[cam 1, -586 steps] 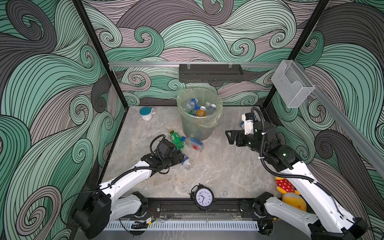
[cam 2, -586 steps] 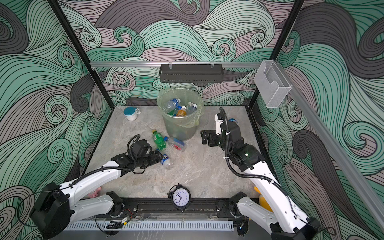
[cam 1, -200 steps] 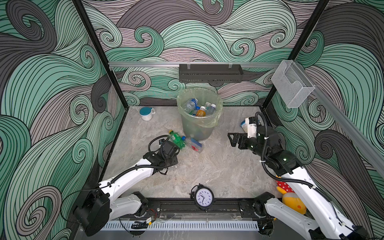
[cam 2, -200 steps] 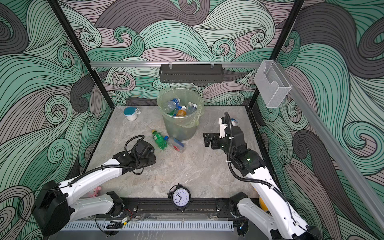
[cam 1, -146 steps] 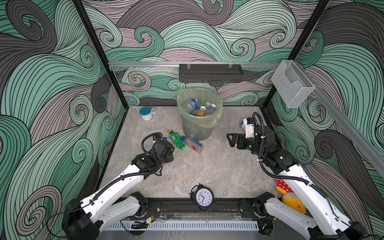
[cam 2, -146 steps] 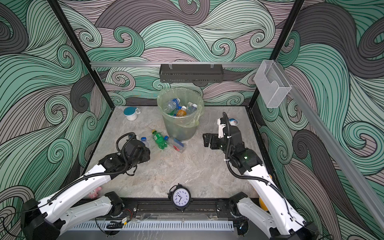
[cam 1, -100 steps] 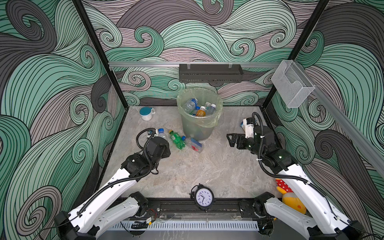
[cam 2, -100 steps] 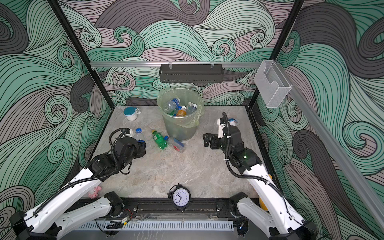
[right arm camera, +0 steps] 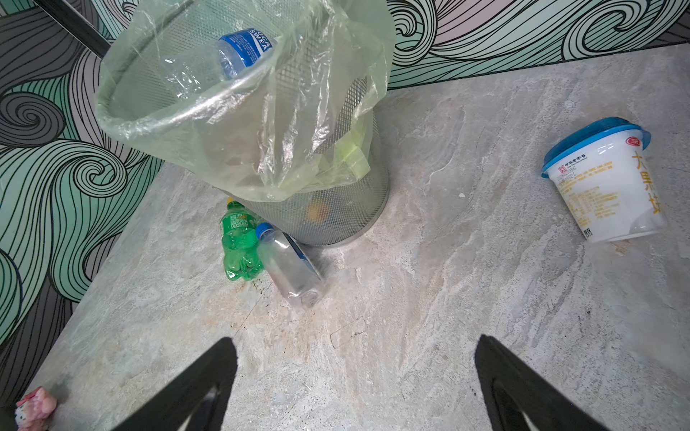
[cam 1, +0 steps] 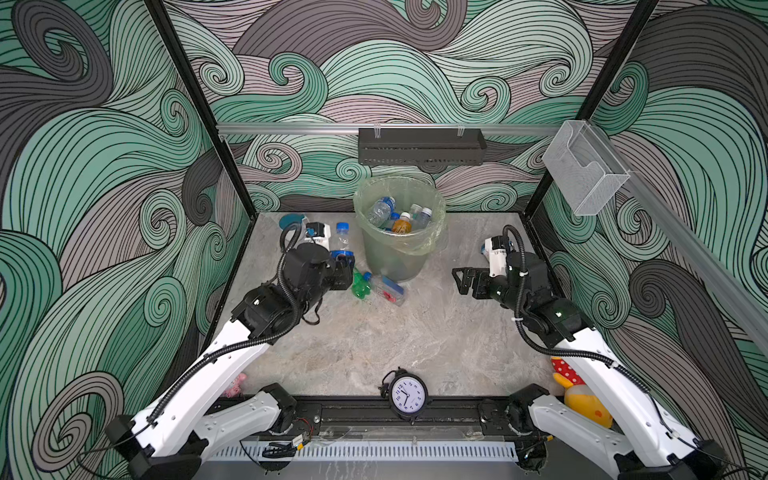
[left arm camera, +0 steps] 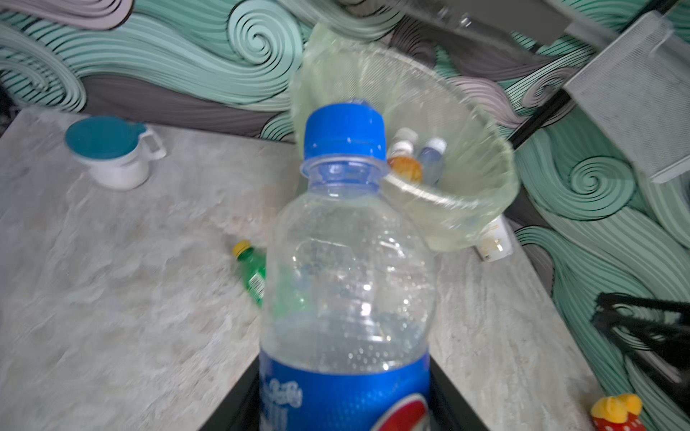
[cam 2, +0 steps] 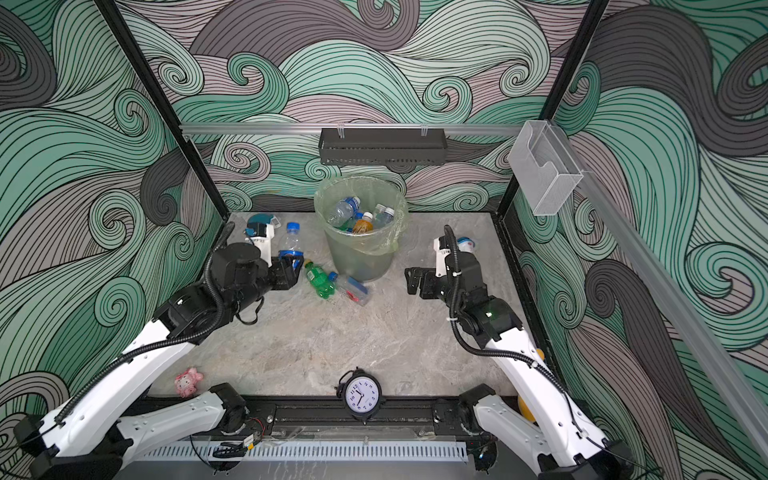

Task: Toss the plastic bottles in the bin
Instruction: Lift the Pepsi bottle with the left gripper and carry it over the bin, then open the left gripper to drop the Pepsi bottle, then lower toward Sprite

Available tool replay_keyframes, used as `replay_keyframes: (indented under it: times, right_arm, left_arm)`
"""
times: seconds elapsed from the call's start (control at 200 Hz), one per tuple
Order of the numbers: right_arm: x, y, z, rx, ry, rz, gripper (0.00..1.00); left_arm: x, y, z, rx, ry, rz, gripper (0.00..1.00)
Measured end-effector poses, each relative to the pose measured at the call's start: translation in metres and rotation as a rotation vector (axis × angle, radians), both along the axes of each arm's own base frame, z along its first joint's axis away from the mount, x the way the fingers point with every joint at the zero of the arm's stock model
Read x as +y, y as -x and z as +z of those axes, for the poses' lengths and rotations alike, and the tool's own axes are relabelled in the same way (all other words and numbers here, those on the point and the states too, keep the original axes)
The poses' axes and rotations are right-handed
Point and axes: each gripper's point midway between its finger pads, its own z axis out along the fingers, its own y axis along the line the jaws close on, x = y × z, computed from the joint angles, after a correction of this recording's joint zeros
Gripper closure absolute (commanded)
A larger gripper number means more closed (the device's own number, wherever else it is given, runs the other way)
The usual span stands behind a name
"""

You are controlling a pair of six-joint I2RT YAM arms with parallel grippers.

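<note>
Several bottles (cam 1: 380,211) lie inside the bin (cam 1: 390,257), a green-lined mesh bucket. Just beside its wall, on the left in both top views, the left jaws hold a blue-capped clear bottle (cam 1: 342,240) upright; the right jaws stand wide, empty, farther away. A green bottle (cam 1: 360,284) lies at the bin's foot. The held bottle's base is hidden.

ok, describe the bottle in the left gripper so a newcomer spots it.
Find the bin at the table's back. Left of it, the left gripper grips a blue-capped bottle with a blue label. The green bottle and the clear bottle at the bin's foot lie loose.
</note>
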Motion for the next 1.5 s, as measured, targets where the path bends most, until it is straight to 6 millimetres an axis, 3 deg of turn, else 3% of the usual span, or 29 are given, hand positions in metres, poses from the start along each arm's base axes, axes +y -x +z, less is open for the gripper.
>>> replay_keyframes:
  times: [0.1, 0.185, 0.31, 0.365, 0.455, 0.605, 0.671, 0.721, 0.901, 1.001, 1.301, 1.501]
  right_arm:
    - [-0.001, 0.002, 0.0, -0.003, -0.004, -0.001, 0.0]
    - [-0.001, 0.004, -0.001, -0.003, -0.011, -0.002, 0.0]
    - [-0.003, 0.009, 0.003, -0.014, -0.028, -0.005, 0.0]
    - [-0.004, 0.011, 0.005, -0.022, -0.035, -0.007, 0.0]
    - [-0.006, 0.014, 0.008, -0.035, -0.04, -0.01, 0.0]
    - [-0.007, 0.016, 0.005, -0.03, -0.038, -0.01, 0.0]
    - [-0.006, 0.014, 0.001, -0.019, -0.034, -0.009, 0.0]
    - [-0.004, 0.012, -0.002, -0.008, -0.031, -0.007, 0.0]
    - [0.004, 0.004, -0.022, 0.053, -0.011, 0.021, 0.02]
    - [0.009, 0.001, -0.03, 0.071, -0.004, 0.043, 0.02]
    - [0.027, -0.003, -0.058, 0.117, 0.006, 0.113, 0.04]
    - [0.034, -0.005, -0.064, 0.129, 0.007, 0.135, 0.04]
  left_arm:
    - [-0.039, -0.033, 0.048, -0.066, 0.033, -0.078, 0.41]
    - [-0.071, -0.071, 0.085, -0.12, 0.06, -0.112, 0.19]
    - [-0.11, -0.128, 0.114, -0.144, 0.063, -0.117, 0.12]
    - [-0.12, -0.144, 0.108, -0.126, 0.052, -0.119, 0.12]
    - [-0.122, -0.15, 0.072, -0.029, -0.009, -0.121, 0.12]
    - [-0.1, -0.122, 0.01, 0.108, -0.093, -0.117, 0.12]
    - [-0.082, -0.103, -0.003, 0.137, -0.099, -0.104, 0.12]
    - [-0.068, -0.089, -0.003, 0.139, -0.089, -0.09, 0.12]
    - [-0.01, -0.051, 0.027, 0.046, -0.007, 0.001, 0.12]
    - [0.014, -0.035, 0.02, 0.036, 0.013, 0.047, 0.12]
    - [0.07, -0.006, -0.095, 0.252, -0.044, 0.199, 0.12]
    - [0.073, -0.002, -0.138, 0.361, -0.016, 0.242, 0.05]
